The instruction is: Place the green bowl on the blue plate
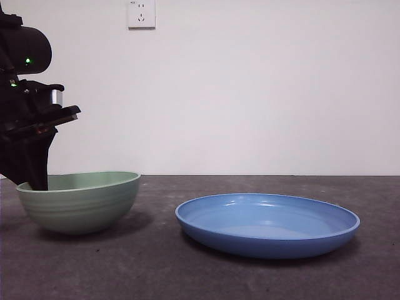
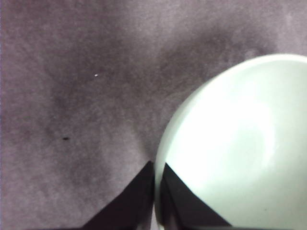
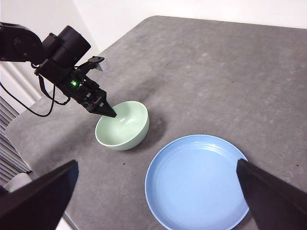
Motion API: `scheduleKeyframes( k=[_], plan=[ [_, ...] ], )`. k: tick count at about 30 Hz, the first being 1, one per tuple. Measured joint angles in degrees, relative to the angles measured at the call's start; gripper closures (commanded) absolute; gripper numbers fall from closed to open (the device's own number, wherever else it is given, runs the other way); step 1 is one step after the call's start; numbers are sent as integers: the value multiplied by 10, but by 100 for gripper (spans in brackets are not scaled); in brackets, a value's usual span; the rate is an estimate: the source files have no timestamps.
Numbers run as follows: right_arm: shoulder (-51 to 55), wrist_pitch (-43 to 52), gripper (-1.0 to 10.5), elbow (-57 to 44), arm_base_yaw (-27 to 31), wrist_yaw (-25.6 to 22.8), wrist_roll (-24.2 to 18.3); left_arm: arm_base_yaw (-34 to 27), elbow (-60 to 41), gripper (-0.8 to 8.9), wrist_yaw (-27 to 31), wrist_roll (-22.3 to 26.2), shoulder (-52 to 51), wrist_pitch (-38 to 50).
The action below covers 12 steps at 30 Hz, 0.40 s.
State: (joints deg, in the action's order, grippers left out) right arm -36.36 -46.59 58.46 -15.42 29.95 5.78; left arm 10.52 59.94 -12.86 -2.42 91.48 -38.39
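Note:
The pale green bowl [image 1: 81, 203] [image 3: 122, 125] rests on the dark table at the left. My left gripper [image 1: 37, 182] [image 3: 111, 114] reaches down onto the bowl's left rim. In the left wrist view its two jaws [image 2: 154, 191] are pressed together on the rim of the bowl [image 2: 240, 143], one inside and one outside. To the right of the bowl lies the wide blue plate [image 1: 267, 225] [image 3: 196, 182], with nothing on it. Above the table, my right gripper [image 3: 157, 163] hangs open and holds nothing.
The grey table [image 3: 216, 72] ends at an edge to the left of the bowl, where the left arm's cables [image 3: 29, 103] hang. A white wall with a socket [image 1: 141, 14] stands behind the table.

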Motion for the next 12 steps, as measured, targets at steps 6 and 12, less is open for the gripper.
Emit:
scheduleKeyframes(
  k=[6,12],
  plan=[
    [0,0,290,0,0,0,0,9,46,799,1,0,0,-53],
    [0,0,290,0,0,0,0,46,137,799,2,-27,0,-129]
  ],
)
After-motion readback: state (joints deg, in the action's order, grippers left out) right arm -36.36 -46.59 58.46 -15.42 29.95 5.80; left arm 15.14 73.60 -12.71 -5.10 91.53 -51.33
